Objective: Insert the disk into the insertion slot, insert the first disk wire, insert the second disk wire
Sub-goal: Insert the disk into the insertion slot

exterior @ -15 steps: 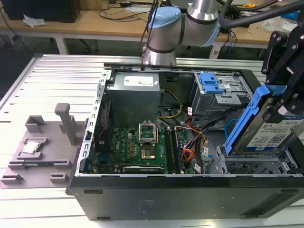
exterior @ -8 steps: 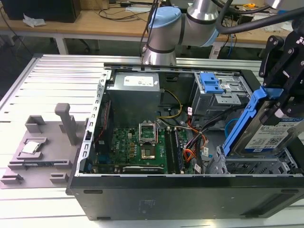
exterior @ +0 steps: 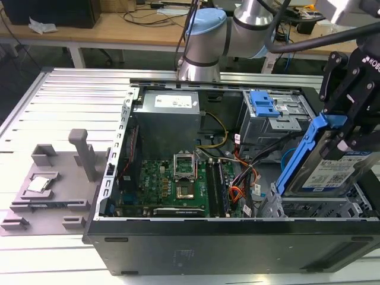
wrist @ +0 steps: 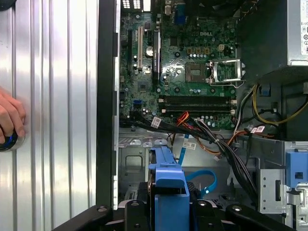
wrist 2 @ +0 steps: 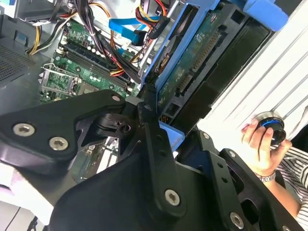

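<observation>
The disk (exterior: 335, 172) (tilted steeply) hangs in the gripper (exterior: 339, 135).

exterior view above pc case (exterior: 237, 243); both wrist views near mobo (wrist: 192, 72) (wrist 2: 91, 79).

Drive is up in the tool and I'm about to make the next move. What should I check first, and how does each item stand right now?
1. Grip on the disk: ok, the tool is clamped on its blue carrier.
2. Alignment with the insertion slot: not ok, the disk hangs tilted above it.
3. Seating: not ok, the disk is not yet in the slot.
4. Cables clear of the slot: cannot tell; the blue cable and black wire bundle lie close by.
5. Person's hand clear of the case: ok, it rests on the ribbed table outside.
</observation>
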### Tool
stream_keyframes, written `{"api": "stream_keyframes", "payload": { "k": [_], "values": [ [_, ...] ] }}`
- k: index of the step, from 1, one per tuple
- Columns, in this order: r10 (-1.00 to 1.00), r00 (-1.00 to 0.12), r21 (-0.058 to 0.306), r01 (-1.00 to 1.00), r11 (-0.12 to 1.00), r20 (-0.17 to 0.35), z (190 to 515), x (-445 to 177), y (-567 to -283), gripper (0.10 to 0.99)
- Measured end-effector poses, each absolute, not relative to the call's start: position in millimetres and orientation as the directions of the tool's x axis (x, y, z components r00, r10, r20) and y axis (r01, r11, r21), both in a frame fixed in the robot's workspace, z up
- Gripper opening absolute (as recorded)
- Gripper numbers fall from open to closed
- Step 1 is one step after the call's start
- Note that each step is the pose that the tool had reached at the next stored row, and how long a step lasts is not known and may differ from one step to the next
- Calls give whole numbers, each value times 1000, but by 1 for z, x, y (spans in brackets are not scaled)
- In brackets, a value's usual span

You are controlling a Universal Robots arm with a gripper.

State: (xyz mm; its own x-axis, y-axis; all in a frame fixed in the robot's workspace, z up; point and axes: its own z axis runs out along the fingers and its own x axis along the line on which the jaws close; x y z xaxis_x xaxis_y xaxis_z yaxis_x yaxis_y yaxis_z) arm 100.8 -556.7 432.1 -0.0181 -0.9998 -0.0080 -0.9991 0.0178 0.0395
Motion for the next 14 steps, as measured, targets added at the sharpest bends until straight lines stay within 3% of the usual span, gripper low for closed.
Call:
{"api": "stream_keyframes", "payload": {
  "k": [14],
  "values": [
    [-1000,-18,40,-999,18,-8,408,101,-557,365]
  ]
}}
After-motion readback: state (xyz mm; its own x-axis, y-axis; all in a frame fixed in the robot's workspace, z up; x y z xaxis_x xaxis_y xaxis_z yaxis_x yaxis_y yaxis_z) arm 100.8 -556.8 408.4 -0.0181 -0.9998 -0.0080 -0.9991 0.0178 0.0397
